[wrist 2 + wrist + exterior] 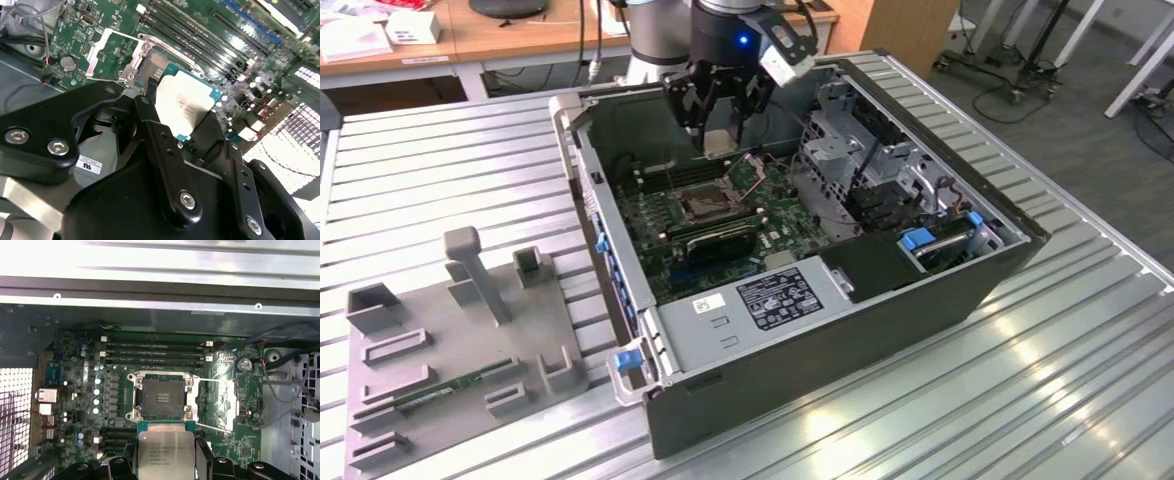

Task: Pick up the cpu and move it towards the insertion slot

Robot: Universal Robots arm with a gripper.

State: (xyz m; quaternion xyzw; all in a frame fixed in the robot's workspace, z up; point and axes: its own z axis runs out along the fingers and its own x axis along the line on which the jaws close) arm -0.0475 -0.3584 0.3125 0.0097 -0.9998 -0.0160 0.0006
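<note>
My gripper (716,140) hangs inside the open computer case, shut on the cpu (718,141), a small flat square chip with a silvery face. In the first wrist view the cpu (163,455) sits between the black fingers (205,457), close beside the insertion slot (161,398). That slot is a dark square socket framed by a silvery bracket, with its lid swung open. In the second wrist view the cpu (186,101) is held above the board next to the insertion slot (156,67). In the exterior view the insertion slot (703,204) lies below the gripper.
The computer case (854,330) lies open on a ribbed metal table (440,160). Drive cages and cables (874,170) stand at the exterior view's right inside it. A grey plastic tray (440,350) holding a green memory stick (454,385) sits at the exterior view's left. Long black memory slots (155,354) flank the socket.
</note>
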